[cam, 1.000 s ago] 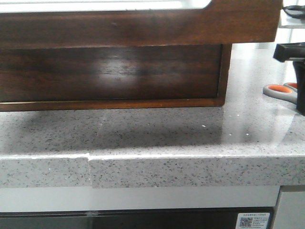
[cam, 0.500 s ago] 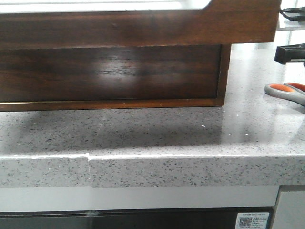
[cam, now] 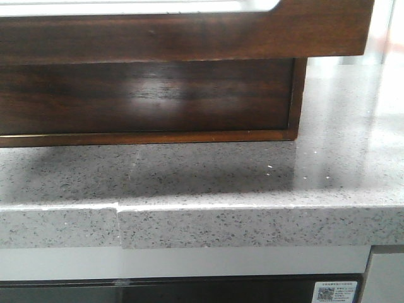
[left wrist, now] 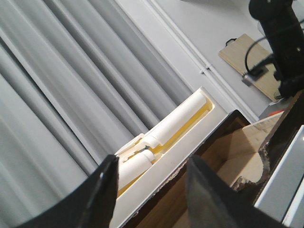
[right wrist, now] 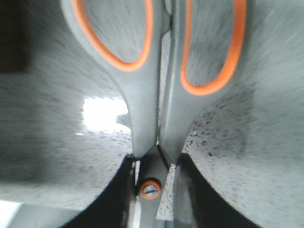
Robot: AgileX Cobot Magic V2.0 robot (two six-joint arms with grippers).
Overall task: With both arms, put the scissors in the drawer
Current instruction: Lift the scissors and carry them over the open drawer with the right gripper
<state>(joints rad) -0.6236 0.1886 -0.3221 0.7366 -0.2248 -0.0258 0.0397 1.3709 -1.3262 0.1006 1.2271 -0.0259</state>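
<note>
In the right wrist view my right gripper (right wrist: 155, 166) is shut on the scissors (right wrist: 147, 118) at the pivot screw. The grey handles with orange-lined loops point away from the fingers, over blurred speckled counter. The drawer (cam: 189, 38) fills the top of the front view: a dark glossy front with a rounded cutout in its top edge. Neither the scissors nor any gripper shows in the front view. In the left wrist view my left gripper (left wrist: 153, 164) is open, its fingers either side of the drawer's dark edge, with the pale wooden inside (left wrist: 237, 152) beside it.
A second dark wooden panel (cam: 145, 95) sits under the drawer front on the speckled grey counter (cam: 252, 177). A white rail with cream rollers (left wrist: 175, 123) runs beside the drawer. The other arm (left wrist: 280, 38) hangs dark beyond the drawer, before a white wall and a pale wooden board.
The scissors and the black right gripper at the front view's right edge have left that view. The drawer has not moved.
</note>
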